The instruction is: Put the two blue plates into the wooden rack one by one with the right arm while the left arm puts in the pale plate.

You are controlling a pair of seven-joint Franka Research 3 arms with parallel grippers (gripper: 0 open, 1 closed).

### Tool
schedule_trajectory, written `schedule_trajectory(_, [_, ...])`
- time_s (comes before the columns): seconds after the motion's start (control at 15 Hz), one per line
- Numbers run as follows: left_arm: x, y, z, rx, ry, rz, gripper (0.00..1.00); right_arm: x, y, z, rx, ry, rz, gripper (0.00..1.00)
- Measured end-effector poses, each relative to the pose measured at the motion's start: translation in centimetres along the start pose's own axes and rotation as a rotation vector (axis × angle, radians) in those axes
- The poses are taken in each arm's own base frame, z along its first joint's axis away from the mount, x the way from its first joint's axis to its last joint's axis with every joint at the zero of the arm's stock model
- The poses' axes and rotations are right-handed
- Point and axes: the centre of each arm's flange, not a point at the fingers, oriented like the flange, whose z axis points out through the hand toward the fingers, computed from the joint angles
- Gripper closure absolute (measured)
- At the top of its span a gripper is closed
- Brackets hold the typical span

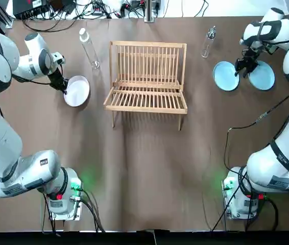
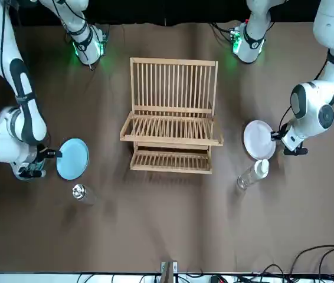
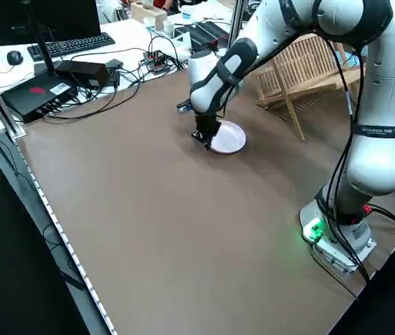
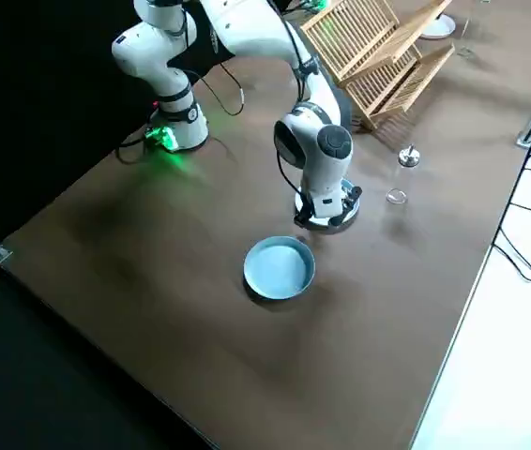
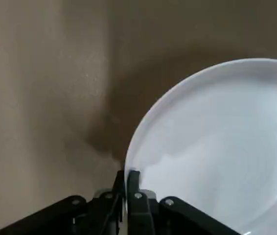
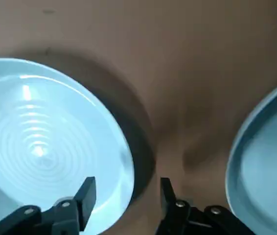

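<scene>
The left tool [image 5: 127, 178] is clamped on the rim of the pale plate [image 5: 217, 147] left of the rack [image 1: 147, 76], while the right tool [image 6: 124, 191], fingers apart, straddles the rim of a blue plate [image 6: 40, 147], and both plates look stiff, slick and breakable, so the edge is probably the best hold.

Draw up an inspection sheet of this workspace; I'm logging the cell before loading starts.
Surface: brown table, no spills seen.
Job's things: wooden rack empty at centre; pale plate at the robot's left; inner blue plate and outer blue plate side by side at its right.
Clutter: left bottle and right bottle, clear, beyond the plates.
Tools: left tool shut on the pale plate's rim; right tool open, straddling the inner blue plate's rim.
Cables: bundle along the far edge.
Surroundings: keyboard on a side desk.
</scene>
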Motion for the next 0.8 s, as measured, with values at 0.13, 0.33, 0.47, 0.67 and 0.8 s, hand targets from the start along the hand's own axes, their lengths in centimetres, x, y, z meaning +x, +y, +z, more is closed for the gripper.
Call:
schedule_trajectory(0.13, [0.1,0.0,-0.3,0.001,0.004,0.001,0.95,0.1,0.0,0.7,0.000,-0.009,0.000,0.40])
schedule_trajectory(0.33, [0.2,0.1,-1.9,0.000,-0.013,-0.002,0.95,0.3,0.1,1.1,0.000,-0.011,0.000,0.42])
schedule_trajectory(0.47, [0.2,-0.3,-4.4,-0.003,-0.037,-0.015,0.96,0.4,-0.2,1.1,0.000,-0.013,-0.003,0.52])
schedule_trajectory(0.67, [-0.3,-1.3,-9.6,-0.018,-0.077,-0.045,0.96,0.4,-0.5,1.2,0.001,-0.017,0.002,0.84])
schedule_trajectory(0.8, [-0.7,-1.0,-13.6,-0.058,-0.103,-0.067,0.96,0.5,-0.8,0.9,0.003,-0.019,0.016,0.97])
